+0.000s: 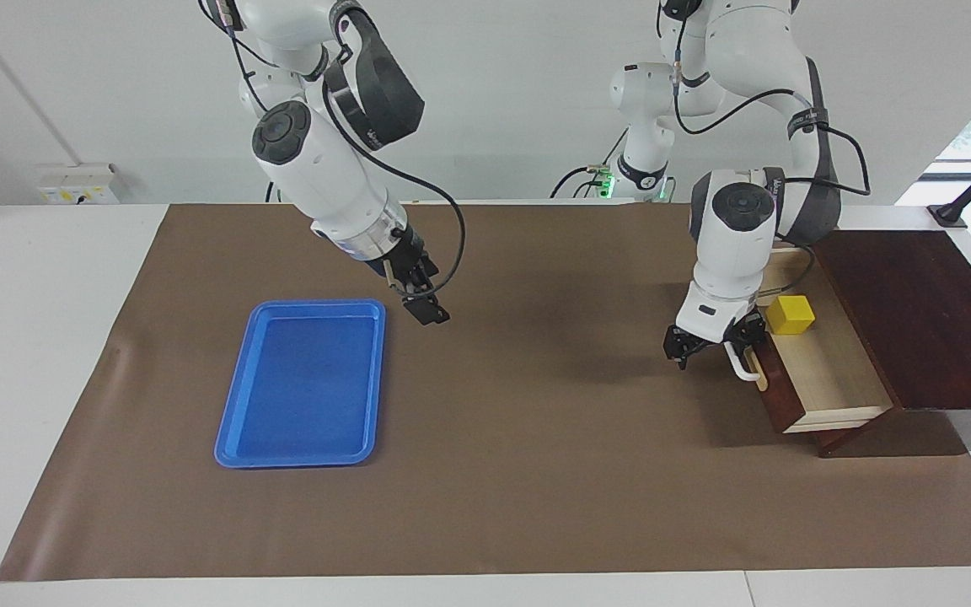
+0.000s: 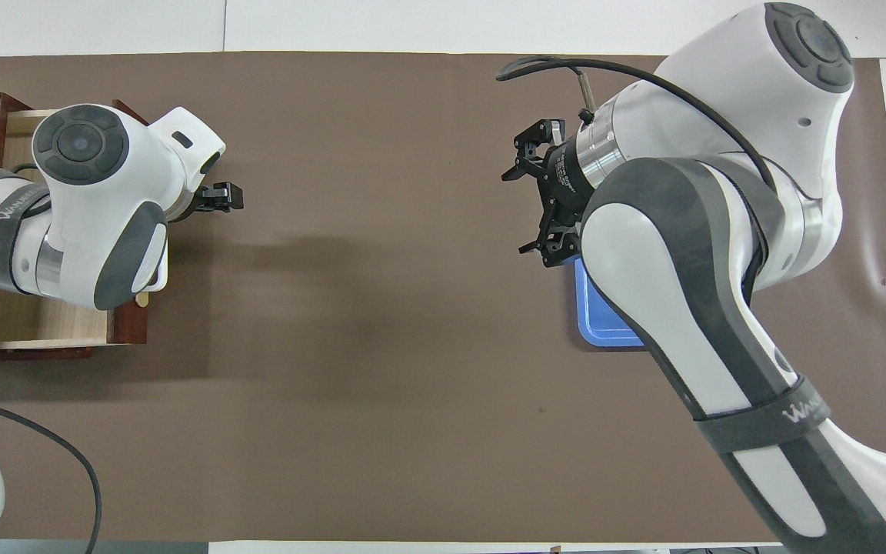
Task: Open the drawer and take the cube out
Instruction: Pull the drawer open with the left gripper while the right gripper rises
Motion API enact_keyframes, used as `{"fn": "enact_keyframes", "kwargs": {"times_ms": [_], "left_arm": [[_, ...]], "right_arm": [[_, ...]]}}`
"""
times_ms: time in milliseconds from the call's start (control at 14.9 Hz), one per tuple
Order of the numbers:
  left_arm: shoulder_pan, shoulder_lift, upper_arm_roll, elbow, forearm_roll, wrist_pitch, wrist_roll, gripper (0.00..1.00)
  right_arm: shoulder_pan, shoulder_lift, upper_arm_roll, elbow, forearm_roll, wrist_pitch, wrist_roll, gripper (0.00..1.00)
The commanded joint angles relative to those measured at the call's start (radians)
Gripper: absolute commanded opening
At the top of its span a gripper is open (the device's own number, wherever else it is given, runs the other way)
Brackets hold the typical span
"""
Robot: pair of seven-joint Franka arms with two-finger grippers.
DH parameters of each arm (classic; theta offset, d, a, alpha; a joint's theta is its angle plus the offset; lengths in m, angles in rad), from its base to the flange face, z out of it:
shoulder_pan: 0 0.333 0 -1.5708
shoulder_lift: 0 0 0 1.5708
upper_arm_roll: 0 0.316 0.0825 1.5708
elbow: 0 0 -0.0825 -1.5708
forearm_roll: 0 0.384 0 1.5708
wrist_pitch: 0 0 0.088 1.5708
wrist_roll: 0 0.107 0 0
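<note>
The drawer stands pulled out of a dark wood cabinet at the left arm's end of the table, its pale inside showing. The yellow cube lies in it, in the part nearer the robots. My left gripper is open and low at the drawer's front, one finger outside the white handle and one over the front's top edge; it holds nothing. In the overhead view the left arm hides the cube, and one finger shows. My right gripper hangs open and empty.
A blue tray lies toward the right arm's end of the brown mat; the right gripper hangs by the tray's corner nearest the robots. The right arm covers most of the tray in the overhead view.
</note>
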Motion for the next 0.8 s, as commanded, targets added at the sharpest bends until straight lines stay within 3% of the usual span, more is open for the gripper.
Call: {"fn": "enact_keyframes", "kwargs": {"times_ms": [0,738], "left_arm": [[-0.041,0.025,0.003,0.059,-0.047,-0.034,-0.052,1.0],[-0.035,0.037,0.005,0.135,-0.103,-0.091,-0.117,1.0]], "right_arm": [[-0.007,0.007,0.003,-0.006,0.02,0.0,0.015,0.94],[-0.006,0.004,0.002,-0.006,0.044,-0.044,0.018,0.94]]}}
